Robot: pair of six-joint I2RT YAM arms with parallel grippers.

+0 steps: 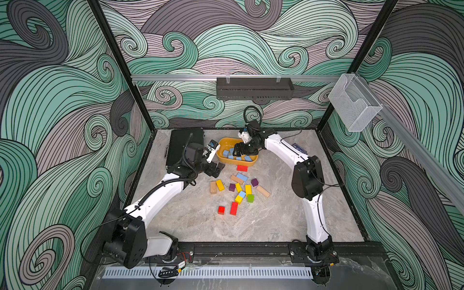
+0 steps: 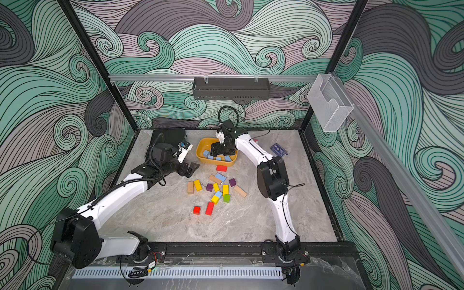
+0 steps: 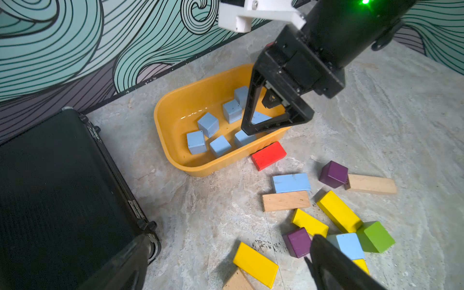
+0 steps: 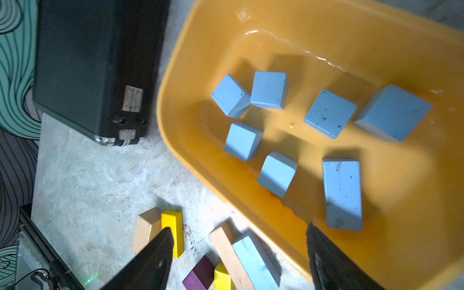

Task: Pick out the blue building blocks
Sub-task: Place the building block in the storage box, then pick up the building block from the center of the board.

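Several blue building blocks (image 4: pixel 330 113) lie inside the yellow tub (image 1: pixel 226 143) at the back of the table; my left wrist view shows them too (image 3: pixel 208 124). Out on the table, a long blue brick (image 1: pixel 242 177) (image 3: pixel 291 182) lies against a wooden one. A blue cube (image 1: pixel 242 194) (image 3: pixel 349 244) sits among yellow and green blocks. My right gripper (image 1: pixel 236 152) (image 4: pixel 238 228) hangs over the tub's near rim, open and empty. My left gripper (image 1: pixel 217 169) (image 3: pixel 228 241) stands open and empty to the left of the loose pile.
A black case (image 1: pixel 184 145) lies at the back left, close to the tub. A red brick (image 1: pixel 242 168) rests against the tub's front wall. Yellow, purple, green, red and wooden blocks (image 1: pixel 237 193) are scattered mid-table. A dark navy packet (image 1: pixel 300 149) lies behind the right arm.
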